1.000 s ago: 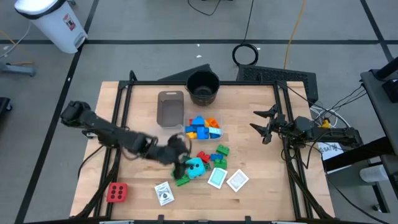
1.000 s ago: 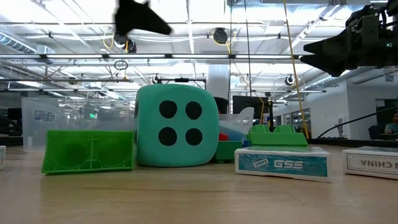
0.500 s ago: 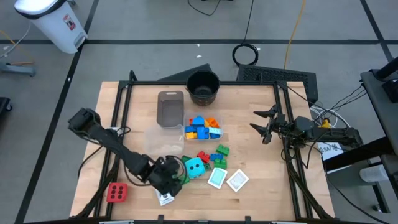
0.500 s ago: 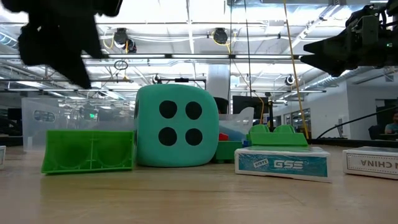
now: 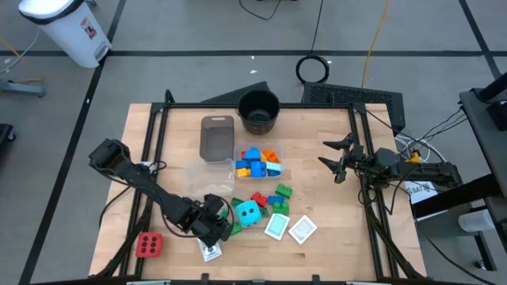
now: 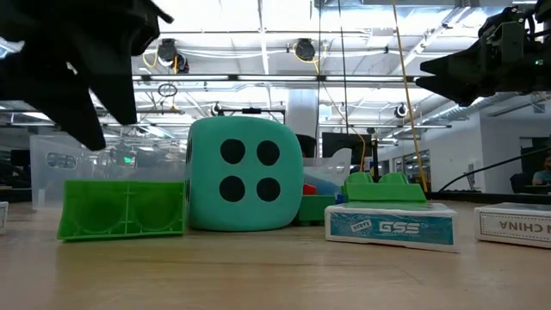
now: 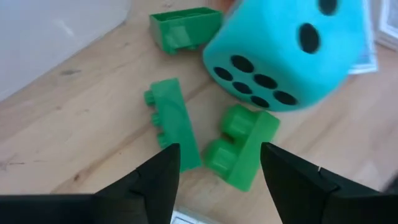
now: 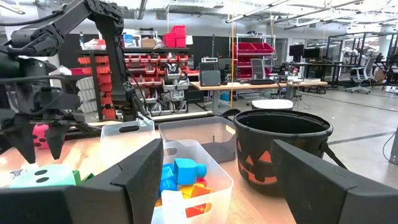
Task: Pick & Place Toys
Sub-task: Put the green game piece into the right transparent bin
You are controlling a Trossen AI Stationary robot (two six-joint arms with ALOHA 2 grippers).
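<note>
- Left gripper (image 5: 215, 229) is hanging over the lower-left of the table (image 5: 317, 198) in the high view, just left of the cyan cube (image 5: 248, 212).
- In its wrist view the left gripper (image 7: 219, 163) is spread fairly wide and is gripping nothing; two green blocks are lying on the wood between and ahead of its fingers (image 7: 163, 169): a long block (image 7: 173, 129) and a short block (image 7: 241, 145).
- A third green block (image 7: 185, 28) is lying further off, beside the cyan cube (image 7: 286, 53).
- Red cube (image 5: 148, 245) is sitting at lower left of the high view, well apart from the rest.
- Cards: one (image 5: 210, 249) is lying just below the left gripper, two (image 5: 289, 228) are lying lower centre.
- A clear tub (image 5: 258, 162) at centre is holding blue, yellow and orange blocks.
- Right gripper (image 5: 331, 161) is waiting at the table's right edge, fingers apart, holding nothing.
</note>
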